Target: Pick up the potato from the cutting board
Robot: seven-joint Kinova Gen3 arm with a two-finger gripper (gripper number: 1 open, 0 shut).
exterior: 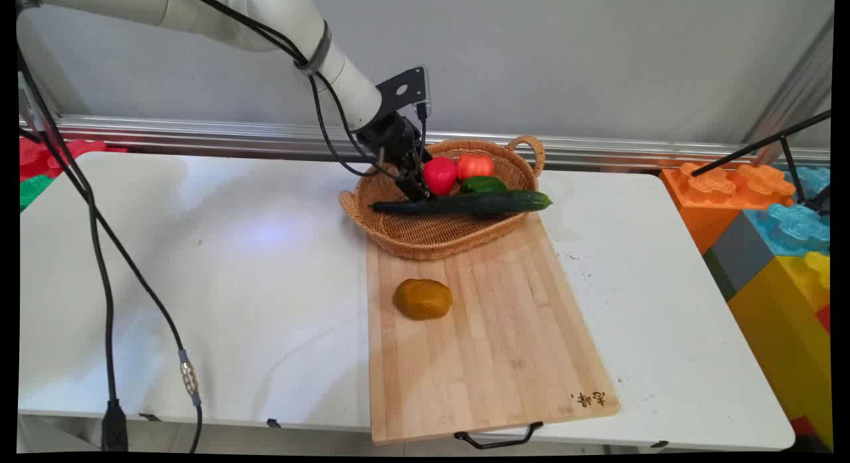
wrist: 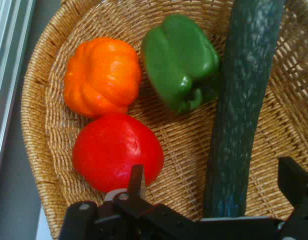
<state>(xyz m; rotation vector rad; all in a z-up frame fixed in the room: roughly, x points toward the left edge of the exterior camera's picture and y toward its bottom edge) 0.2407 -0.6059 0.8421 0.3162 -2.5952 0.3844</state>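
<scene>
Hand view gives you the gripper (wrist: 211, 187) up close: one finger tip in front of the red tomato (wrist: 116, 152), the other at the right edge, w/ the cucumber's (wrist: 241, 107) near end between them. Jaws are spread wide, nothing clamped. The cucumber's top runs out of frame, and its bottom end is hidden behind the black linkage.

Main view, near to far: the wooden cutting board (exterior: 495, 343) hangs over the table's (exterior: 199, 277) near edge, black handle (exterior: 499, 438) at front. You see a burnt-in mark (exterior: 588, 400) near the board's front right corner, too small to read. A brownish-yellow lump (exterior: 423, 298) sits on the board's left part; can't tell what it is.

Further back the wicker basket (exterior: 425, 240) rests on the board's far end. Inside: the cucumber lying across, tip poking past the right rim; red tomato; orange tomato-like veg (exterior: 475, 165); green pepper (exterior: 483, 184), partly hidden behind the cucumber. The gripper reaches into the basket's left side, just beside the red tomato.

Right of the table, big toy bricks (exterior: 773, 244), cut off by the frame.
</scene>
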